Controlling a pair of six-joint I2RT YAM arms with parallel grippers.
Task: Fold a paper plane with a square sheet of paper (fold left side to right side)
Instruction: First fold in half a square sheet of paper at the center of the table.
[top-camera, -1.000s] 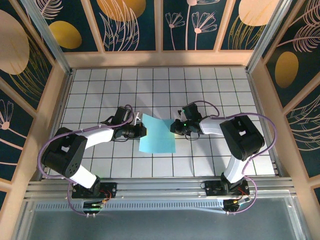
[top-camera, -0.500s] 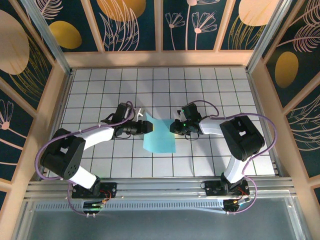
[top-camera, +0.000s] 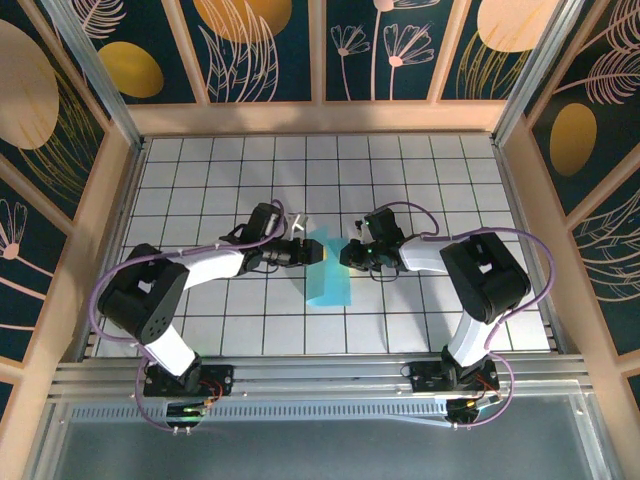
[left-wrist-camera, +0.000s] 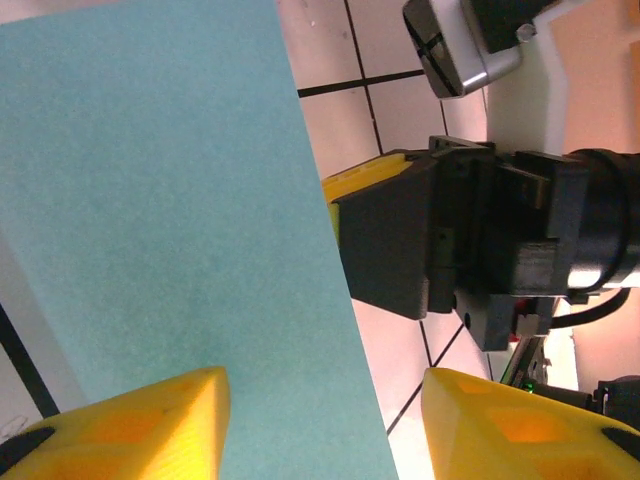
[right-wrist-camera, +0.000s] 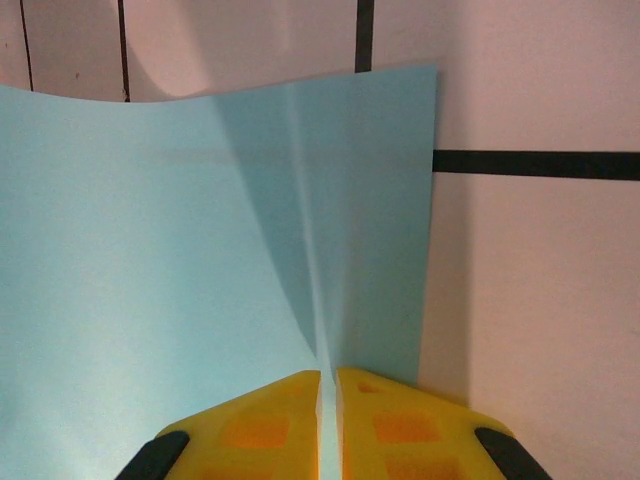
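Top view: the square sheet of paper (top-camera: 330, 282) sits mid-table on the white tiled table (top-camera: 430, 180), between the two arms. It reads as a narrow teal strip, long side running near to far. Its far-left part looks darker and lifted off the tiles, but you cannot tell how high. Your left gripper (top-camera: 312, 250) reaches in from the left at the sheet's far-left edge. Your right gripper (top-camera: 350, 256) comes in from the right at the far-right edge. The two heads stand close, facing each other across the paper. Left wrist view: the yellow fingers (left-wrist-camera: 140, 420) stand wide apart. The teal sheet (left-wrist-camera: 170, 200) runs through the gap, nearer the left pad, and neither pad presses on it. The right gripper's black body with its yellow tip (left-wrist-camera: 400, 240) lies just beside the sheet's right edge. Right wrist view: the yellow fingers (right-wrist-camera: 260, 420) are nearly closed at the sheet's surface, with a narrow gap between them. From that gap a soft ridge runs away up the sheet (right-wrist-camera: 180, 260). The left part bows upward, and the right margin lies flat on the tile, with its far corner just past a black grout line.
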